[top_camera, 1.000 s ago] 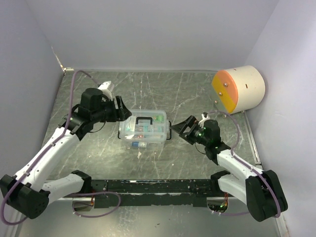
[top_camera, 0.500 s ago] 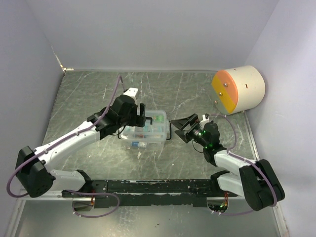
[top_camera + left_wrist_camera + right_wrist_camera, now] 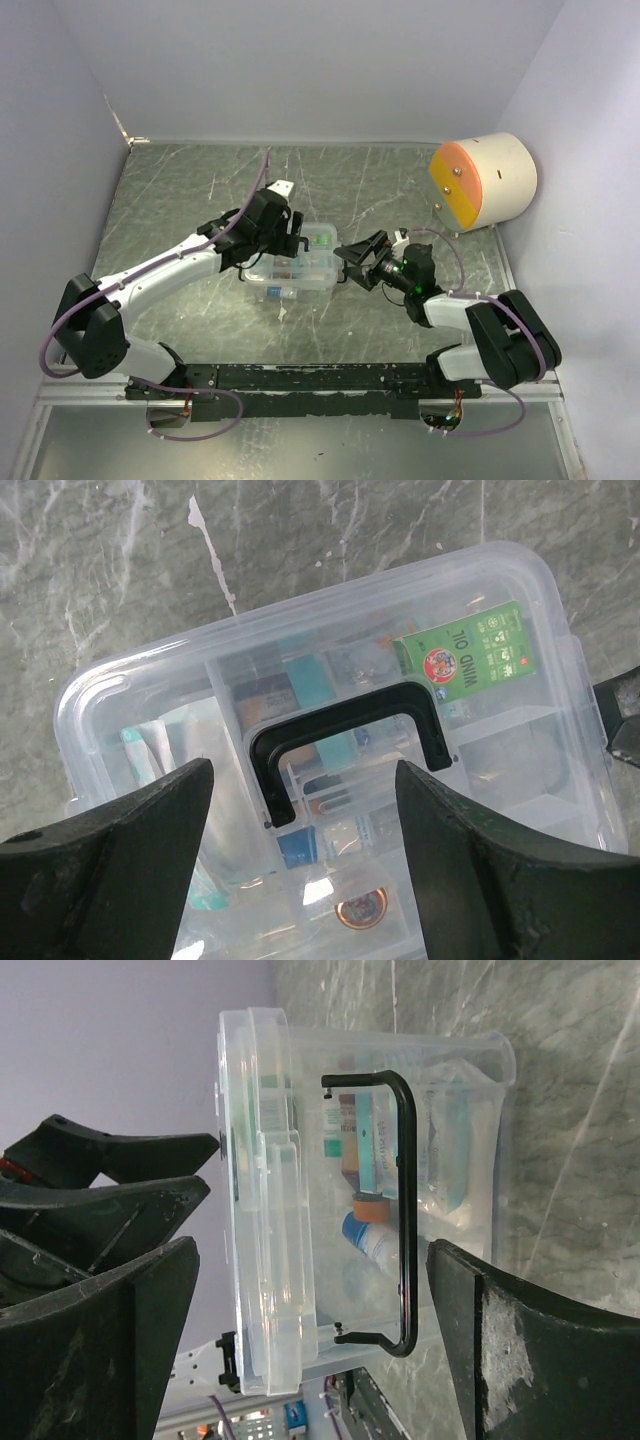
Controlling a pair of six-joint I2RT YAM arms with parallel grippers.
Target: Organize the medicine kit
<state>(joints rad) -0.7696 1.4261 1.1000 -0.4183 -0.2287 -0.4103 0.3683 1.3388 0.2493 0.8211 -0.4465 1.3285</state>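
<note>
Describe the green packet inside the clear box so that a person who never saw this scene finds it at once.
In the middle of the grey table stands the medicine kit, a clear box with a black handle on its lid. Under the lid, in the far corner nearest the cream-and-orange cylinder, lies the green packet; it alone is bright green and reads WIND OIL.

Clear plastic medicine kit [image 3: 340, 695] (glossy)

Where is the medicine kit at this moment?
In the top view, the medicine kit sits near the middle of the table; the left gripper hangs over it, and the right gripper faces its right end.
</note>
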